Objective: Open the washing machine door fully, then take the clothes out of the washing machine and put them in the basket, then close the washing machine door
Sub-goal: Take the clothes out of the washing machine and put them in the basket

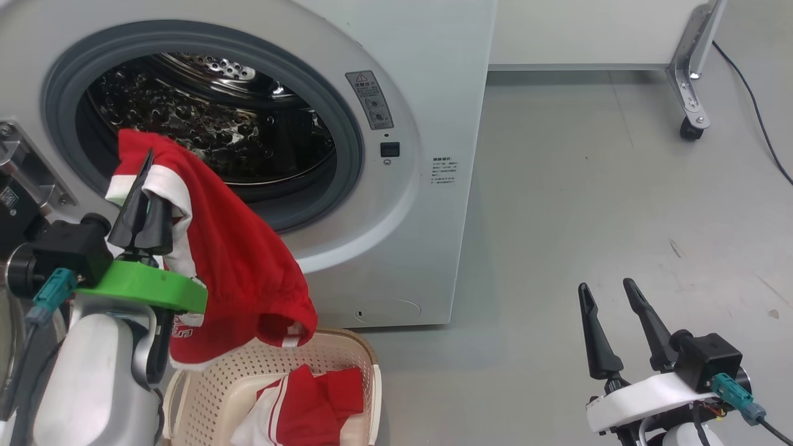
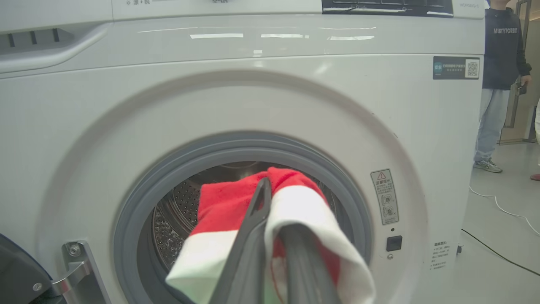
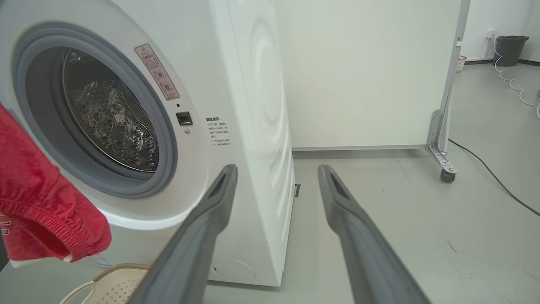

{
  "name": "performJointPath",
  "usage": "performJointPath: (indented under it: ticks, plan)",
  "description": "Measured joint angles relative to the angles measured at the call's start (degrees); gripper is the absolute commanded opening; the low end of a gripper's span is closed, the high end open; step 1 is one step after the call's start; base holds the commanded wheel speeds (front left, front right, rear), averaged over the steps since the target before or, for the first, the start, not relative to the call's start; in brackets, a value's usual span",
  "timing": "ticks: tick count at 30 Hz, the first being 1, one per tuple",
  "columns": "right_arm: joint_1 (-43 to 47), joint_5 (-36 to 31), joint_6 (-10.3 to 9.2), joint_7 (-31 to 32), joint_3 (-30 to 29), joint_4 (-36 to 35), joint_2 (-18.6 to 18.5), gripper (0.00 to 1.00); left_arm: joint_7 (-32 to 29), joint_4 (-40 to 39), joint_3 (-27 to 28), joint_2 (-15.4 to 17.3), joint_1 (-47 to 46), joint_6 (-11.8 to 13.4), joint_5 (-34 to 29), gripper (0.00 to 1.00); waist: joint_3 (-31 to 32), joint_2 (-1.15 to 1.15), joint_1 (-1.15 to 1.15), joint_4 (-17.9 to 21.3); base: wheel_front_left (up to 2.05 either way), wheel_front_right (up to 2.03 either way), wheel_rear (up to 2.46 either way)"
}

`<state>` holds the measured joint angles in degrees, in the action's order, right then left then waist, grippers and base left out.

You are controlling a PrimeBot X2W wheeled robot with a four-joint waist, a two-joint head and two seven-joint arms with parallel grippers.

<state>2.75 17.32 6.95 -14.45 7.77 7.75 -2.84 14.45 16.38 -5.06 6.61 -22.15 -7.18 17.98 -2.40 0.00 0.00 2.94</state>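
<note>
Far left, a dark edge of the door shows beside its steel hinge bracket, swung clear of the mouth. Next comes the left hand, raised in front of the opening, its two dark fingers pinched tight on a red garment. A broad white band of that fabric folds over the fingertips, and the rest hangs down in a loose red sweep with a gathered hem and white trim. The lower hem dangles right at the back rim of the basket; whether it touches cannot be told. The cream perforated basket sits on the floor just in front of the washing machine, and a second red garment with white stripes lies crumpled inside it. Behind, the machine's grey rubber ring frames the shiny perforated drum, with a warning sticker and a small dark latch to its right. Over on the right, the right hand hovers low above bare floor, well apart from machine and basket, fingers spread wide, holding and touching nothing.
</note>
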Motion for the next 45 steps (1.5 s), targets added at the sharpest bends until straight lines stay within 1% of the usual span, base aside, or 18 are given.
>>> performJointPath:
  ticks: [7,21,32,37,45]
  plan:
    - [0.2,0.0,0.00,0.0,0.0,-0.6,0.0,1.00,-0.1,0.9,-1.7,-0.2,3.7,0.0,0.0,0.00,-0.5,0.00,0.00,-0.3,0.00,0.00,0.00]
    - [0.1,-0.1,0.01,0.0,0.7,-1.6,0.1,1.00,-4.4,5.8,-4.4,-0.2,10.2,0.0,-1.8,0.00,-4.4,0.00,0.00,-0.4,0.00,0.00,0.00]
    - [-2.1,-0.4,0.02,0.0,2.0,-2.8,0.1,1.00,-6.3,8.1,-5.8,0.1,10.2,0.0,-2.4,0.00,-9.5,0.00,0.00,0.4,0.00,0.00,0.00]
    - [-3.6,-0.7,0.02,0.0,2.0,-3.1,0.0,1.00,-6.9,9.4,-6.2,0.1,7.9,0.0,-2.5,0.00,-12.6,0.00,0.00,1.4,0.00,0.00,0.00]
    - [-5.5,-0.7,0.03,0.0,2.3,-3.2,0.0,1.00,-10.1,17.6,-5.4,2.9,6.6,0.0,-3.5,0.00,-17.4,0.00,0.00,3.6,0.00,0.00,0.00]
